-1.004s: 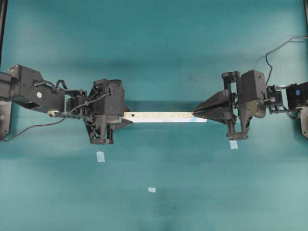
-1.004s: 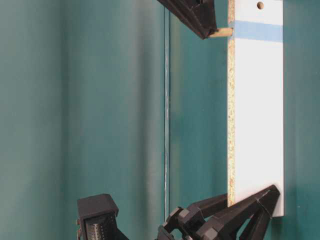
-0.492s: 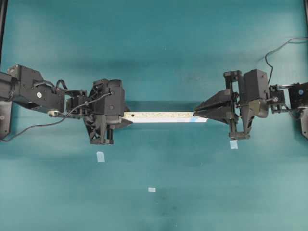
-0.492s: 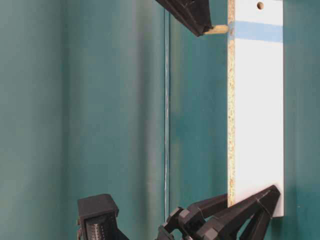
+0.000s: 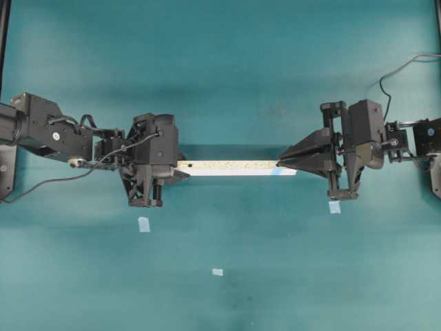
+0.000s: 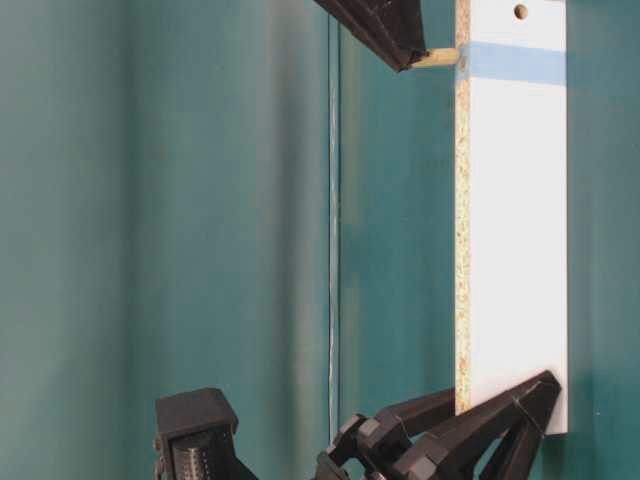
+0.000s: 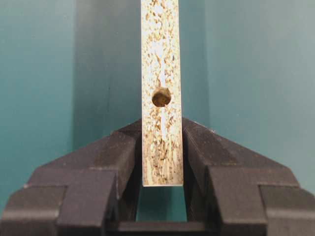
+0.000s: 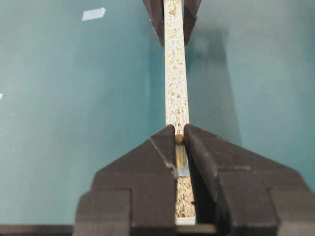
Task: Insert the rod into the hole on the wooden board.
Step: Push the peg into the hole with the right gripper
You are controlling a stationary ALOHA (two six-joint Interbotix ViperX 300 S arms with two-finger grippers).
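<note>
a: what is the left gripper (image 7: 161,162) doing?

b: it is clamped on the wooden board (image 5: 231,166). in the left wrist view its two black fingers (image 7: 110,157) press on both sides of the board's end at the bottom of the frame, and a small round hole sits in the speckled edge just above them.

a: where is the board in the overhead view?

b: in the middle of the frame, lying left to right between the two arms, standing on its long edge on the green table (image 5: 227,76). its left end is in the left gripper.

a: and the right gripper (image 8: 179,140)?

b: it is pinched tight on the rod (image 6: 438,58). in the table-level view the little cream rod sticks out of the black tip near the top of the frame, and its far end touches the speckled edge of the board, right next to the blue mark (image 6: 518,63).

a: is the rod in the hole?

b: i cannot tell how far in it is. in the right wrist view the rod shows as a small round end between the tips, right over the board's edge by the blue mark.

a: anything else on the table?

b: some small pale tape squares (image 5: 144,224) in the lower half of the overhead view, well apart from the board.
</note>
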